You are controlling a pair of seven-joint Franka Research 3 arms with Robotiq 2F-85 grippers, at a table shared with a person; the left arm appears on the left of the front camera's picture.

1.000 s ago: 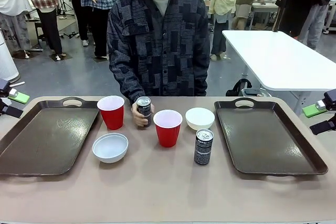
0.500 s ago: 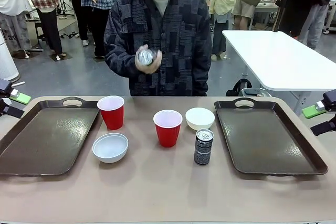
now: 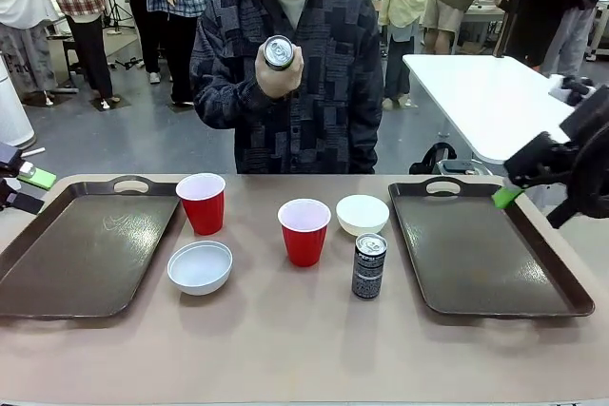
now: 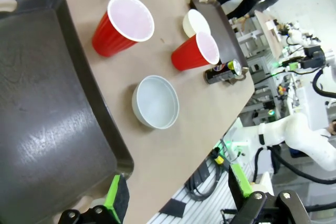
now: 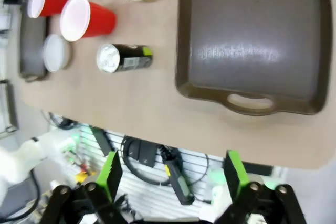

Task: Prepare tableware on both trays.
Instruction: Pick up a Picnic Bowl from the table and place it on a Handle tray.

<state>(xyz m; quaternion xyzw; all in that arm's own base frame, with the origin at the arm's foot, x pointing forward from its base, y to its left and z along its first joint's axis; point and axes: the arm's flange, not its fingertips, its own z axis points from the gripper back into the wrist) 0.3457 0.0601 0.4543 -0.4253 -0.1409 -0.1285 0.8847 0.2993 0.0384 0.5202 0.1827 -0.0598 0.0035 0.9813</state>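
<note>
A grey floor (image 3: 143, 140) stretched behind the tan table (image 3: 285, 349). On the far right stood a white table (image 3: 504, 106), a black bag (image 3: 440, 157) on the floor beside it. People (image 3: 76, 7) stood far off at the left.

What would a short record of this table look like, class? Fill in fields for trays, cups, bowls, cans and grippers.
Trays: left tray, right tray; no tableware on either
Cups: left red cup, right red cup; upright on the table between trays
Bowls: left bowl, right bowl; on the table
Cans: table can standing; raised can in person's hand
Grippers: left gripper, right gripper; both open, empty
</note>
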